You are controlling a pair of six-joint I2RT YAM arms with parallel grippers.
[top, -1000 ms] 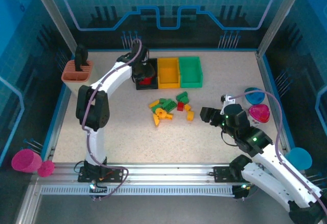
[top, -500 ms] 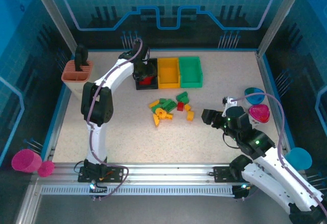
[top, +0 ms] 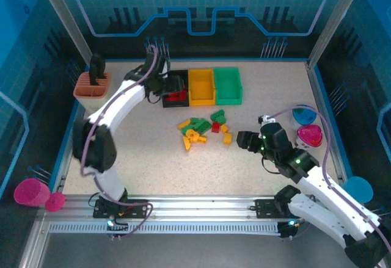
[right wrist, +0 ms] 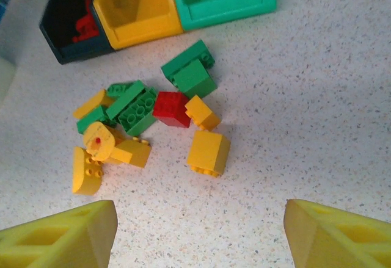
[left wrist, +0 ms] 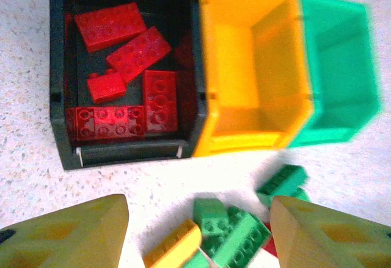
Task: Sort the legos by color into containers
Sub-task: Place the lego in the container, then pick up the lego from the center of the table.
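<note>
Three containers stand in a row at the back: a black bin [top: 174,103], a yellow bin [top: 201,86] and a green bin [top: 228,85]. In the left wrist view the black bin [left wrist: 58,97] holds several red legos [left wrist: 128,91]; the yellow bin [left wrist: 244,66] and the green bin [left wrist: 336,66] look empty. My left gripper [top: 162,86] hovers open over the black bin, with nothing between its fingers [left wrist: 67,234]. Loose green, yellow and red legos [top: 204,129] lie mid-table. My right gripper [top: 247,140] is open just right of the pile, a yellow lego [right wrist: 209,152] ahead of it and a red one [right wrist: 171,108] beyond.
A salmon slotted holder [top: 93,88] stands at the far left. A blue bowl [top: 303,114] and a pink bowl [top: 310,135] sit at the right edge, with a blue cup [top: 357,188] nearer. Pink cups [top: 30,191] lie outside the left rail.
My left gripper has opened and risen over the black bin, its elbow swinging out to the left. My right gripper has crept slightly left toward the pile.
</note>
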